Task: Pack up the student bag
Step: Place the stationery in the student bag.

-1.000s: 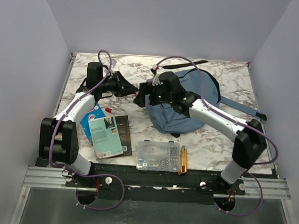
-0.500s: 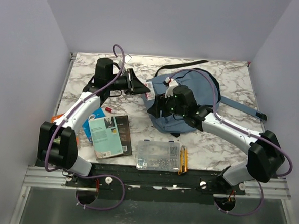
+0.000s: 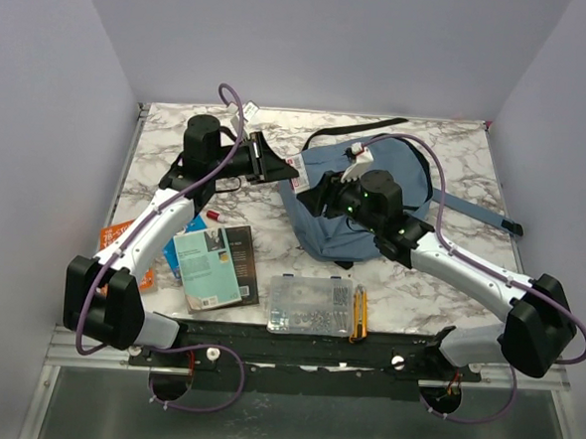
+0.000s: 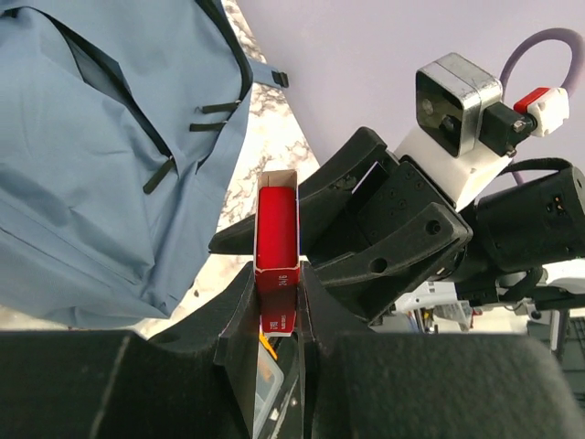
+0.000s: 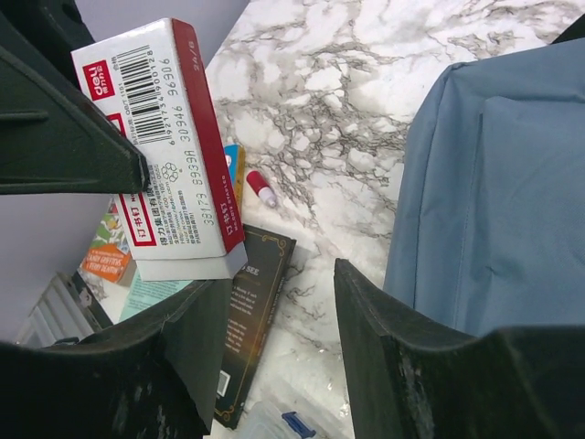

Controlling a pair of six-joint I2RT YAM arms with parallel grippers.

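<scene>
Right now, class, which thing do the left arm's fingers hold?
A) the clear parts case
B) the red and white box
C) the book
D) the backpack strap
B: the left fingers clamp the red and white box, held off the table beside the backpack.
</scene>
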